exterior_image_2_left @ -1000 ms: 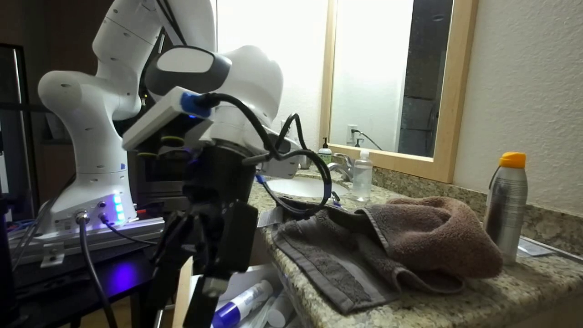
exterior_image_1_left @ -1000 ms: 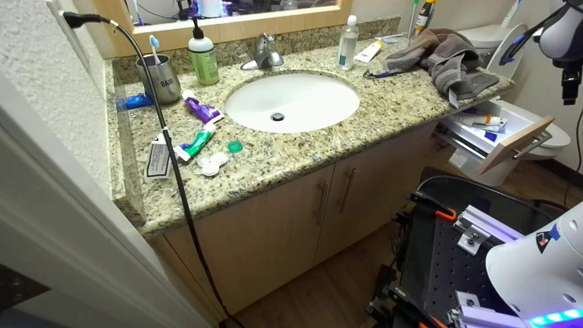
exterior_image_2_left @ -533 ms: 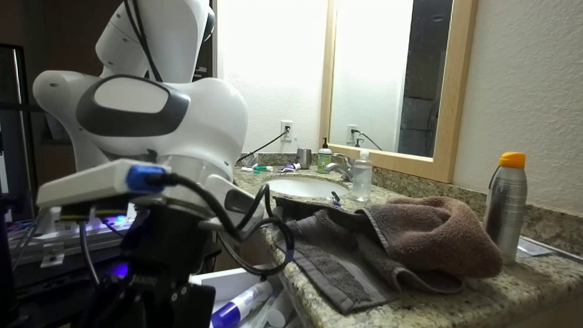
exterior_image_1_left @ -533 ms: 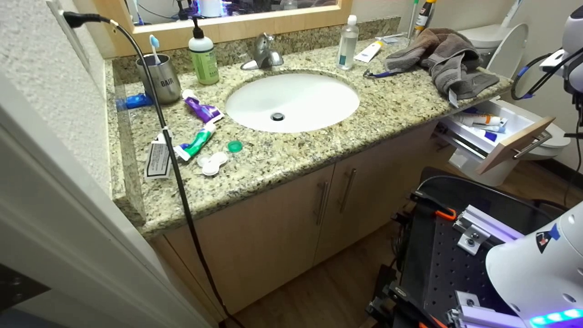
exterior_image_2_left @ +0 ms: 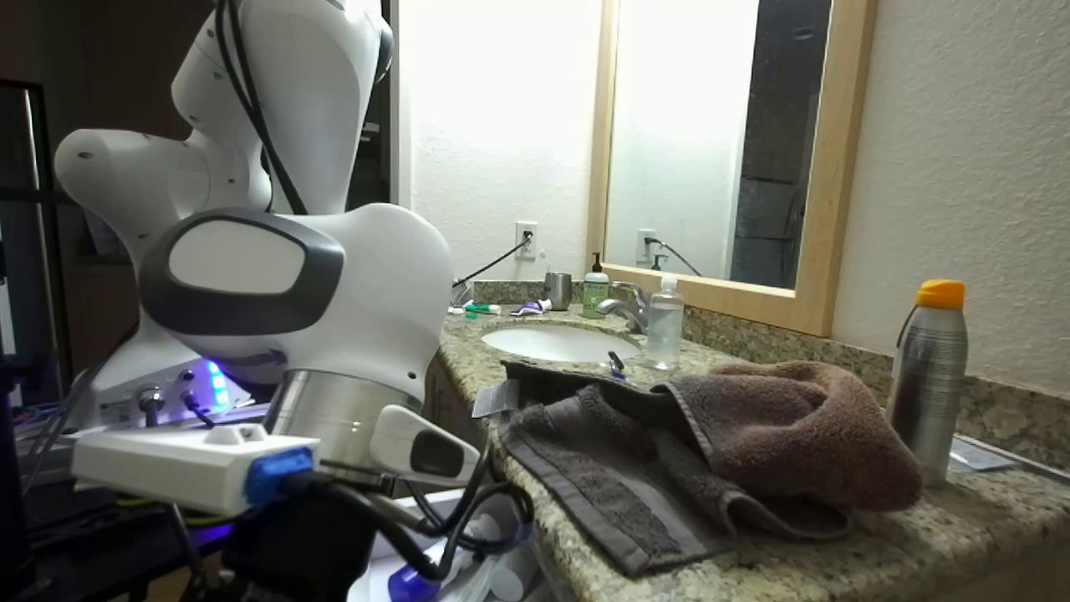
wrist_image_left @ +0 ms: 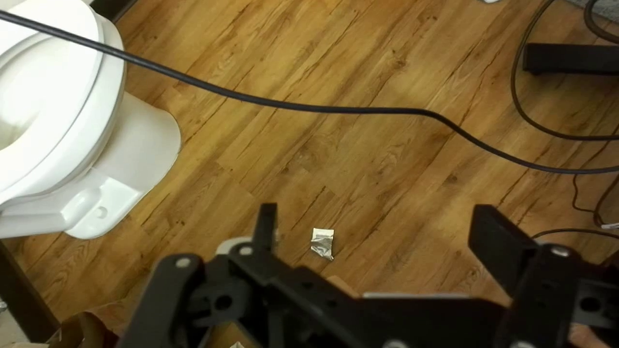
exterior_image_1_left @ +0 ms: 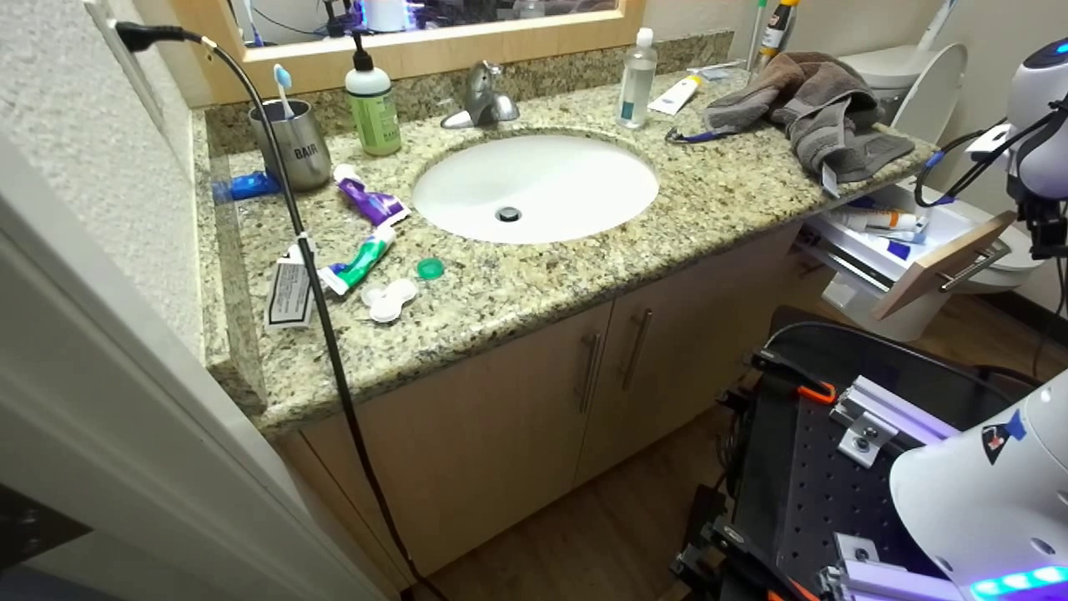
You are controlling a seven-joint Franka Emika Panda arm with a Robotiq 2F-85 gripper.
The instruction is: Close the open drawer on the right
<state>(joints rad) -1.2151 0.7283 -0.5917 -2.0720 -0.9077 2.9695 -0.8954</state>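
- Black in colour, the tool [wrist_image_left: 375, 227] had its two fingers [wrist_image_left: 267, 229] well apart, and in the wrist view the brown floor [wrist_image_left: 377, 159] with a silver scrap [wrist_image_left: 322, 243] was seen through the gap.
- In an exterior view the tool was found at the right border, to the right of the drawer [exterior_image_1_left: 930, 271]; whether it touched the drawer, I could not tell.
- The drawer stood pulled out, below the right end of the worktop [exterior_image_1_left: 517, 275]. Its front was light beige, with a metal handle [exterior_image_1_left: 974, 267], and its inside was white.
- Within it lay a tube with an orange end [exterior_image_1_left: 893, 219], among other small articles which I could not name.
- In an exterior view, the black cables [exterior_image_2_left: 380, 520] of the white arm [exterior_image_2_left: 376, 276] covered a part of the drawer.
- On the worktop, near the drawer, lay a crumpled towel [exterior_image_2_left: 752, 435], brown and grey; just beside it a spray can [exterior_image_2_left: 932, 385] with orange cap stood upright.
- Farther along were a clear bottle [exterior_image_1_left: 637, 88], the white sink [exterior_image_1_left: 534, 179] with its faucet [exterior_image_1_left: 486, 102], and a green soap bottle [exterior_image_1_left: 377, 117].
- At the other end stood a steel cup [exterior_image_1_left: 300, 154] holding a toothbrush [exterior_image_1_left: 284, 88]; near it lay a purple tube [exterior_image_1_left: 374, 202].
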